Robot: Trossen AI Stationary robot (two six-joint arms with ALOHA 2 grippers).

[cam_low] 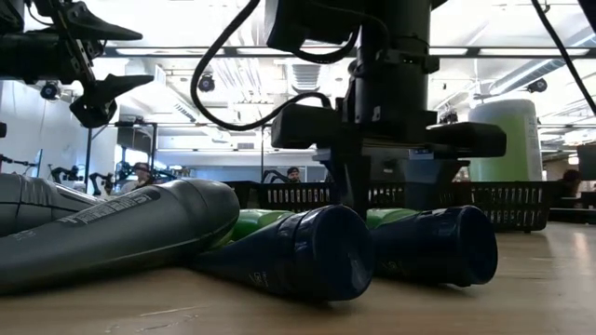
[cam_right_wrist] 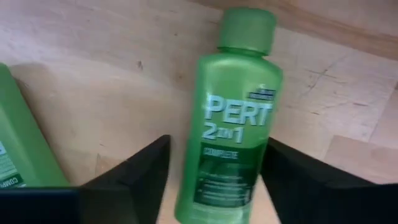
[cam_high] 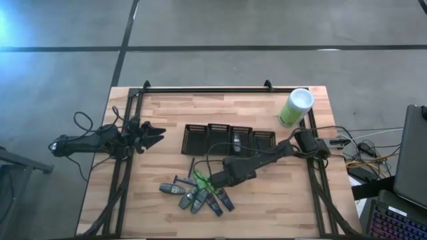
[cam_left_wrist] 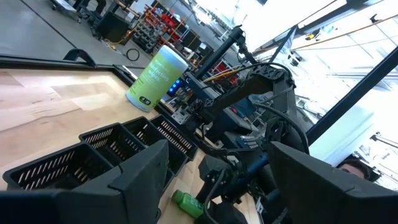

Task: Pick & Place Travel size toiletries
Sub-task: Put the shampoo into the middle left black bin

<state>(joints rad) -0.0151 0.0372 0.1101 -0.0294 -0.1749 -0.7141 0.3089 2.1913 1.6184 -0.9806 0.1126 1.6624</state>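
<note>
The travel size toiletries (cam_high: 197, 195) lie in a loose pile near the table's front: grey (cam_low: 121, 233) and dark navy tubes (cam_low: 317, 251), green bottles, thin dark razors. My right gripper (cam_right_wrist: 217, 180) points down over one green bottle (cam_right_wrist: 233, 118) lying flat at the pile's far edge, a finger on each long side of its lower body. A second green bottle (cam_right_wrist: 18, 143) lies beside it. My left gripper (cam_high: 157, 135) hovers open at the table's left, away from everything. My right gripper comes at the green bottle from above, fingers across its lower body (cam_right_wrist: 205, 186), the cap end pointing away. One finger (cam_right_wrist: 292, 174) meets the bottle's side. A thin strip of table shows beside the other (cam_right_wrist: 137, 180). I cannot tell whether both touch. The bottle lies flat on the table.
A row of black mesh baskets (cam_high: 230, 139) stands just beyond the pile, one holding a dark item. A tall light-green canister (cam_high: 296, 107) with a white lid stands at the far right. Cables run along the table's right side.
</note>
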